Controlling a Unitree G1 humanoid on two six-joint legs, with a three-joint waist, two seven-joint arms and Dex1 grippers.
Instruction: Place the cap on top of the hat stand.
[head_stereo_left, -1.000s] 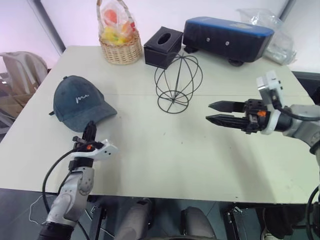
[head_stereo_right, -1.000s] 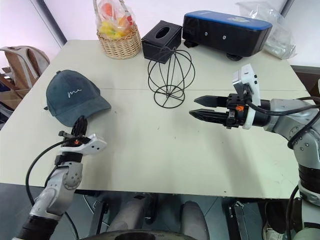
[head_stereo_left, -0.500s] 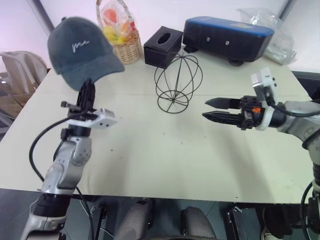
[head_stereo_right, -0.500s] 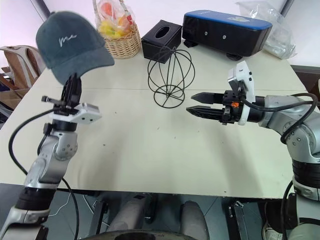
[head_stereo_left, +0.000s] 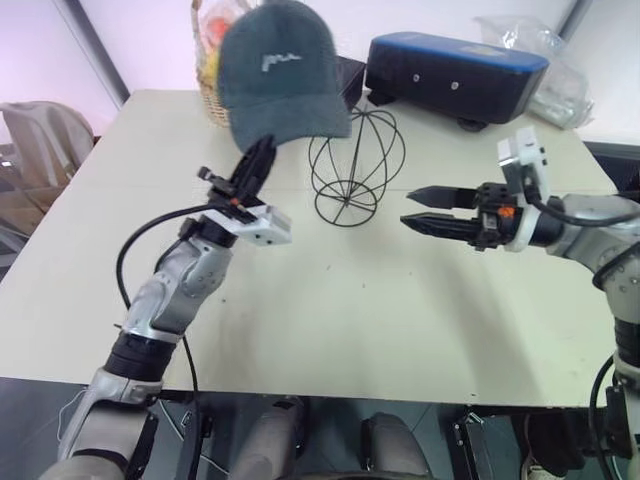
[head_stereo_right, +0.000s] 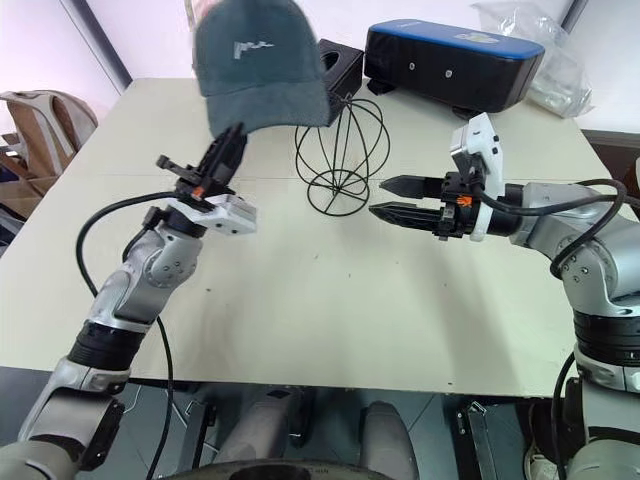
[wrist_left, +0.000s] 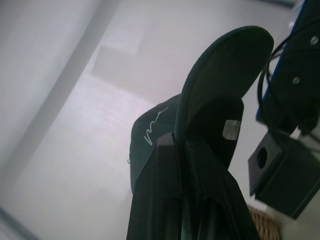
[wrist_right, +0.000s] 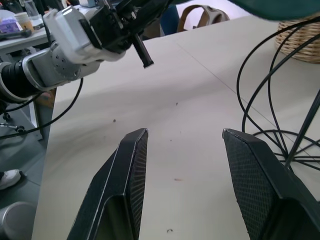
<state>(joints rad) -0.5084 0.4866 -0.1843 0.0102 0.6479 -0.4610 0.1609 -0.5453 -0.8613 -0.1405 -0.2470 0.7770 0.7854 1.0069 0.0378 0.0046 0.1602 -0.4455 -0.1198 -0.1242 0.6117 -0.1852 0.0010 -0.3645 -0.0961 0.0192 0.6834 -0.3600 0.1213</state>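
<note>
Holding the cap (head_stereo_left: 277, 72) up in the air by its brim, the left end effector (head_stereo_left: 258, 157) is pinching tight on it. The cap is hanging high above the desk (head_stereo_left: 330, 300), just to the left of the hat stand (head_stereo_left: 356, 167) and not touching it. The hat stand is sitting on the desk with nothing on top. The right end effector (head_stereo_left: 423, 208) is waiting on the other side of the hat stand with its two fingers spread apart and holding nothing.
</note>
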